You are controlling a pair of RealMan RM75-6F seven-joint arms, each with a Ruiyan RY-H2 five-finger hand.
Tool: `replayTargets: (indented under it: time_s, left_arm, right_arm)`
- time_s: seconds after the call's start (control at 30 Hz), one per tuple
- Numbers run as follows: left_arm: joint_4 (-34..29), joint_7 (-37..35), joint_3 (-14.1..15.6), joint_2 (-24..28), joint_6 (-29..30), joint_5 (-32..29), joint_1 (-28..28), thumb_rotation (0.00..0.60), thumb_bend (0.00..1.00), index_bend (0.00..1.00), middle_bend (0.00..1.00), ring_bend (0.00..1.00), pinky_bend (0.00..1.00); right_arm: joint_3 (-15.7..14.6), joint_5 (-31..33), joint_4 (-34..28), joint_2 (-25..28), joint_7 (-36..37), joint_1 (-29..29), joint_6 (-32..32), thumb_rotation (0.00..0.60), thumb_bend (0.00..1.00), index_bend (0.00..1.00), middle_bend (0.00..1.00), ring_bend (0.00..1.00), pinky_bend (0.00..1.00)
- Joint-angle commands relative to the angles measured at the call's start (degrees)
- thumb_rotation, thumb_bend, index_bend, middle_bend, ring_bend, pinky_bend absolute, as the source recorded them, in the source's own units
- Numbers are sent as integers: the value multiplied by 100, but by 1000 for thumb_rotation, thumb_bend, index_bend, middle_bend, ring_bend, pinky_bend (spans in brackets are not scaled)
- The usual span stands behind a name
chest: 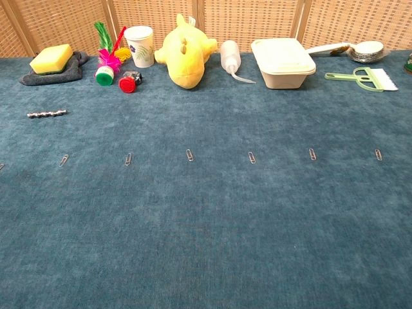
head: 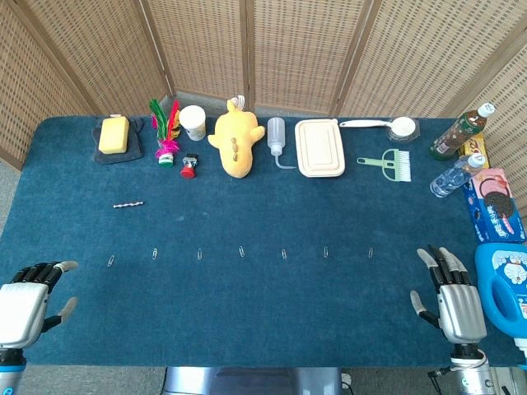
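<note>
Hovering above the near corners of the surface, we log both hands spread and holding nothing. Left hand: nearest clip lies just ahead to its right, long axis pointing away. Right hand: its nearest clip sits farther off, ahead-left.

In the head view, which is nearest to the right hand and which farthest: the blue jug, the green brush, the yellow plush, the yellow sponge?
From the right hand:
1. Blue jug, right beside it at the table's right edge.
2. Green brush, back row, right side.
3. Yellow plush, back row, centre.
4. Yellow sponge, back left corner.
</note>
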Motion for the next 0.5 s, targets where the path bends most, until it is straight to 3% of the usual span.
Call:
replayTargets:
  time_s: [0.03,0.27,0.5]
  left_arm:
    - [4,25,-9,-8,-26,-27,-14,600,449,288,361,305,311]
    - [-8,53,-11,-11,-94,-109,-38,600,448,288,357,304,311]
    - [-123,164,-223,236,-156,-187,-207,600,445,288,390,354,311]
  right_arm:
    - [2,5,3,-9,-12,8,-15,600,392,136,134,81,140]
    - [-1,27,7,-17,-44,29,-72,600,392,142,134,81,140]
    - [-9,37,11,16,5,-31,14,600,392,143,134,81,141]
